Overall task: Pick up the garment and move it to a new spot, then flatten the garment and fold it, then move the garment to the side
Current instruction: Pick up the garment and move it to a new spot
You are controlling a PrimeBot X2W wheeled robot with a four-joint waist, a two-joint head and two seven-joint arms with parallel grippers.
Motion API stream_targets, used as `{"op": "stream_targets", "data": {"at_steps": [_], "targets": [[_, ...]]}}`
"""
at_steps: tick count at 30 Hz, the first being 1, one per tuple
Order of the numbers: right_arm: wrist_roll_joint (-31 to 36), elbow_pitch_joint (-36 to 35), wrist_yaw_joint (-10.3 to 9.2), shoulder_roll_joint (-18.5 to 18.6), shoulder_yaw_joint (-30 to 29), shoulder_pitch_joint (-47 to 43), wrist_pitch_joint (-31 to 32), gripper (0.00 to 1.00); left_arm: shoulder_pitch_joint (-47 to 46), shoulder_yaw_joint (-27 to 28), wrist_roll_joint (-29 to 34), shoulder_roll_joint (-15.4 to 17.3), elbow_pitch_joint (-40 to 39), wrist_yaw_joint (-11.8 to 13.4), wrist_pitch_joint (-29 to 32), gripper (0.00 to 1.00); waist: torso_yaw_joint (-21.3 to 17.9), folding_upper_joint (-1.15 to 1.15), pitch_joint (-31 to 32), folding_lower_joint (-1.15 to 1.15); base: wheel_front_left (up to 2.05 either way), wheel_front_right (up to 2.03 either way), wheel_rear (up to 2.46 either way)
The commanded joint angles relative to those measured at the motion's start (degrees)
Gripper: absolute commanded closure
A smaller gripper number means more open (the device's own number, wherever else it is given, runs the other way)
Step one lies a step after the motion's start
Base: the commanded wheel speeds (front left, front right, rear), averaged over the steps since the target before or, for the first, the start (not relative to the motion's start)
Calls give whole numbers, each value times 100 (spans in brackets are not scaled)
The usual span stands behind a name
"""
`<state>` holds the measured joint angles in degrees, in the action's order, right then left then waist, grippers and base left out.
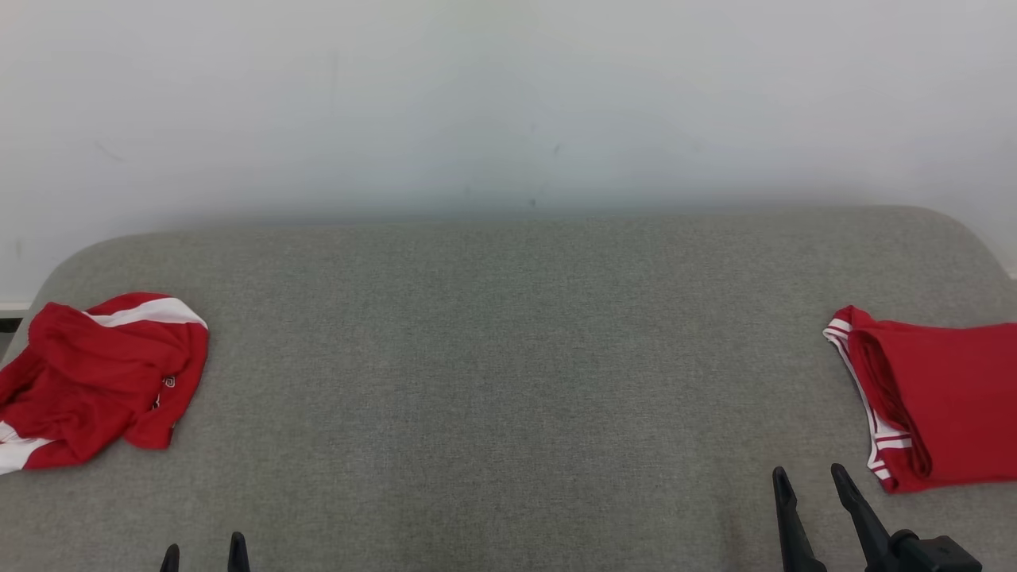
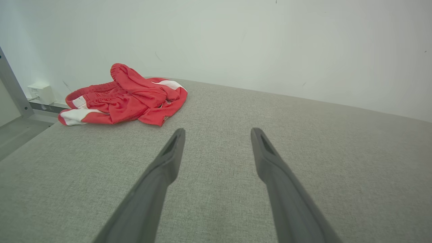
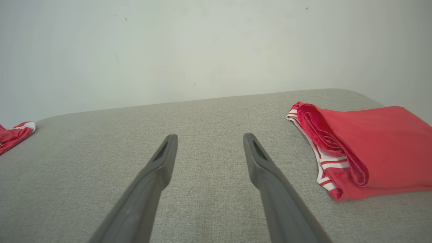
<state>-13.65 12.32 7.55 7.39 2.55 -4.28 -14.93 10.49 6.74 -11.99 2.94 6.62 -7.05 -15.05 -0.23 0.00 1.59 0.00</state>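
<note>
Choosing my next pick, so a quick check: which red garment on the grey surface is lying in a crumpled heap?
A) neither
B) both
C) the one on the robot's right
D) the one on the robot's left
D: the left garment lies bunched and rumpled, while the right garment is folded flat with squared edges.

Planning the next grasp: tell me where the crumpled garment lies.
Head view: crumpled red garment at the left edge of the grey surface, ahead-left of the left gripper.
</note>
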Motion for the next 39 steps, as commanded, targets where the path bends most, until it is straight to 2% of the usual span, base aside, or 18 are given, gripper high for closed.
{"op": "stream_targets", "data": {"at_steps": [1, 5, 12, 17, 21, 29, 36, 39], "targets": [[-36, -5, -15, -14, 10, -35, -33, 0, -20, 1, -33, -9, 0, 16, -16, 0, 39, 0, -10, 0, 0, 0, 0], [-38, 11, -15, -22, 5, -29, -30, 0, -37, -22, 0, -9, 18, 14, -16, 0, 126, 0, -15, 0, 0, 0, 0], [-39, -3, -15, 5, 50, -37, -27, 0, -16, -5, 62, -8, 45, 55, -16, 0, 509, 0, -8, 0, 0, 0, 0], [-41, -23, -15, 29, 115, 9, -22, 0, -5, 20, 57, -8, 54, 94, -16, 0, 917, 0, 6, 0, 0, 0, 0], [-47, -12, -15, 37, 158, 5, -14, 0, -34, -3, 105, -6, 37, 80, -16, 0, 1476, 0, 38, 0, 0, 0, 0], [-43, 72, -15, -47, 367, 65, -7, 0, 148, 186, 127, -7, -51, 55, -16, 0, 2263, 0, 111, 0, 0, 0, 0], [-93, 126, -15, -131, 517, 96, -16, 0, 251, 430, 140, -6, -126, 15, -16, 0, 2794, 0, 133, 0, 0, 0, 0], [-100, 170, -15, -158, 625, 178, -18, 0, 275, 567, 72, -7, -188, 4, -16, 0, 2895, 0, 77, 0, 0, 0, 0]]}}
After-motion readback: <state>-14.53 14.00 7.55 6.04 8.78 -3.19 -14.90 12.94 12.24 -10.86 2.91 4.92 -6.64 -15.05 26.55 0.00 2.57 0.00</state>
